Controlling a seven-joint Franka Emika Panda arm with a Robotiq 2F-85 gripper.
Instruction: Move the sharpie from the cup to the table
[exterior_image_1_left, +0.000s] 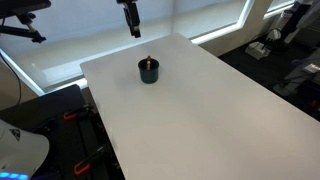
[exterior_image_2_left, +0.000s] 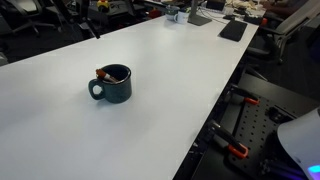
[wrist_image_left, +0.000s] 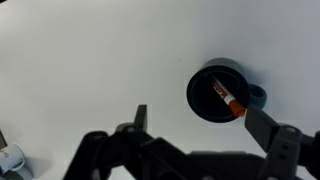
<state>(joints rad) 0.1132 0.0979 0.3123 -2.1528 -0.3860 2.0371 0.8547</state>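
Hovering high over the bench (exterior_image_1_left: 210, 115), end effector (exterior_image_1_left: 131, 20) is released, jaws wide, holding nothing; sharpie (wrist_image_left: 229, 98) leans inside cup (wrist_image_left: 203, 92), tip over the rim. Off-centre descent could knock the rim and tip cup, or thin sharpie could slip from the pinch.

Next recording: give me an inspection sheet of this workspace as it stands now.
Surface: large plain white tabletop, smooth, no spills seen.
Job's things: reddish-orange marker pen leans inside the small black handled cup; not yet on the table.
Clutter: flat dark slab and small items at the far end, too small to identify.
Grippers: hand open, empty, above the cup, apart from it.
Cables: a dark curved one beside the robot arm.
Surroundings: orange-and-black fittings below the table edge; dark chairs beyond.
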